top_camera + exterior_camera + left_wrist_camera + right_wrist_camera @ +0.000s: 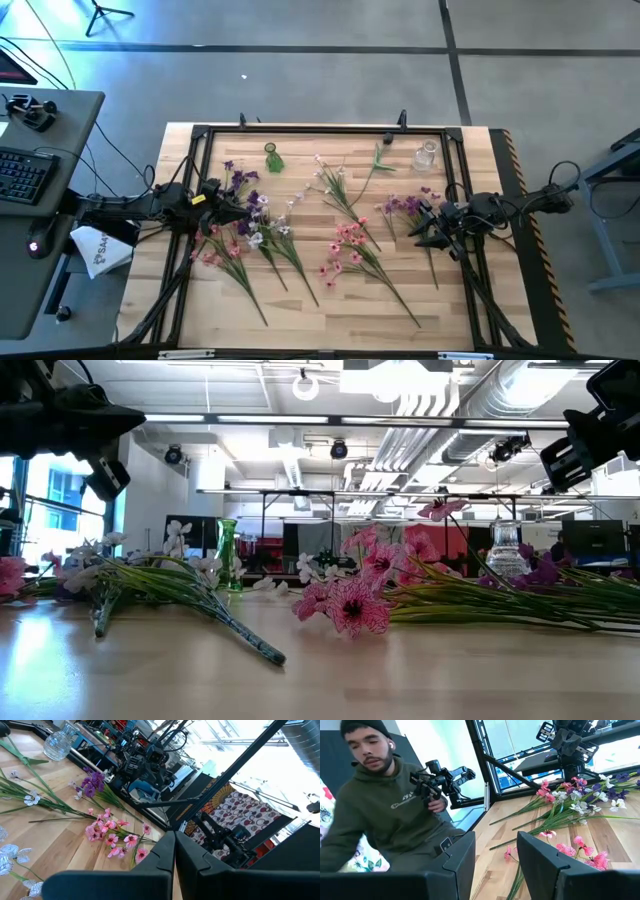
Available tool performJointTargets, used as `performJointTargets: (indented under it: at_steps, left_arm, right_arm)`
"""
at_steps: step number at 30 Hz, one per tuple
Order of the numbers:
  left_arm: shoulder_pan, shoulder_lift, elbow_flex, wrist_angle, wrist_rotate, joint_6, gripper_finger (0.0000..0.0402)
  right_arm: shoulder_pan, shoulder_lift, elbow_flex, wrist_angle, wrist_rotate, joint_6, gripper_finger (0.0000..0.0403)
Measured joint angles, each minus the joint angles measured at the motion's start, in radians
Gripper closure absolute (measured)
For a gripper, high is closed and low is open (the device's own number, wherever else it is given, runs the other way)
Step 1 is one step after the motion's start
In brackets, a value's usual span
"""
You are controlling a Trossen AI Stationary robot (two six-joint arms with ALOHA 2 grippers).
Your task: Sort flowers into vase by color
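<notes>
My right gripper [495, 865] fingers apart, nothing between. Flowers [580, 805] spread on wooden table [615, 832], right of frame. Person [385, 815] in green hoodie, left, holding black controller [440, 780].

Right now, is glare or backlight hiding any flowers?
High view: even light, pink flowers plainly lit. Low view: ceiling lamps backlight the scene; green vase readable. Left wrist view: bright windows wash out the background, not the table.
</notes>
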Motion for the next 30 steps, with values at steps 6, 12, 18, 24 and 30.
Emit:
performJointTargets:
  at_steps: [6,12,18,24,30]
  left_arm:
    - [0.0,0.0,0.0,0.0,-0.003,0.006,0.0402]
    - [0.0,0.0,0.0,0.0,-0.118,0.149,0.0402]
    - [0.0,0.0,0.0,0.0,-0.218,0.286,0.0401]
    - [0.0,0.0,0.0,0.001,-0.286,0.306,0.0401]
    - [0.0,0.0,0.0,0.001,-0.295,0.307,0.0402]
  right_arm:
    - [0.0,0.0,0.0,0.0,0.0,0.0,0.0261]
    - [0.0,0.0,-0.001,0.05,0.157,-0.088,0.0261]
    - [-0.001,-0.001,-0.003,0.249,0.523,0.009,0.0261]
    - [-0.009,-0.001,-0.003,0.36,0.872,0.027,0.0261]
    - [-0.015,0.0,0.012,0.25,0.964,0.122,0.0261]
